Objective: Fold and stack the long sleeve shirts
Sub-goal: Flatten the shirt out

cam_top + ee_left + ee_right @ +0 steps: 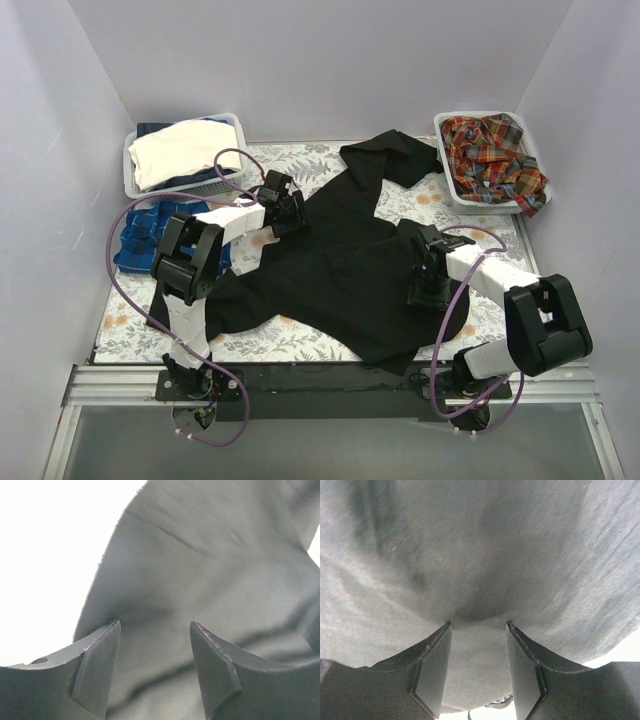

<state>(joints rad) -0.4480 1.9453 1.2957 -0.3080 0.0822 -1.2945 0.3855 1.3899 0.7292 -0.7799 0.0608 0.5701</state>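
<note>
**Left jaws.** Spread apart, pinching nothing. Both fingers (pixel 97 670) point down at the black shirt (pixel 210 570), and the tips sit at the cloth surface. The shirt's edge runs just outside the left finger. In the top view the jaws stand on the left edge of the black shirt (pixel 340 270), near its far end.

**Right jaws.** Spread apart, pinching nothing. The fingers (pixel 432 675) point down at the black shirt (pixel 470 555). Cloth fills the gap between the tips, with a dark hollow just ahead of them. In the top view the jaws stand on the right part of the shirt, inside its edge.

**Arms.** The left arm (pixel 200 255) reaches in from the shirt's near-left side. The right arm (pixel 500 275) reaches in from its near-right side.

**Black shirt.** It lies opened out and creased across the middle of the tabletop (pixel 280 160). One sleeve runs to the far right. Another part trails to the near left, under the left arm.

**Surroundings, located from the black shirt.**
- Far right, close to the sleeve end: a white basket (pixel 447 165) holding red-orange plaid shirts (pixel 495 160).
- Far left: a second white basket (pixel 128 165) holding a pale folded cloth (pixel 180 150).
- Left, beside the left arm: a blue checked shirt (pixel 135 240) lying on the tabletop.
</note>
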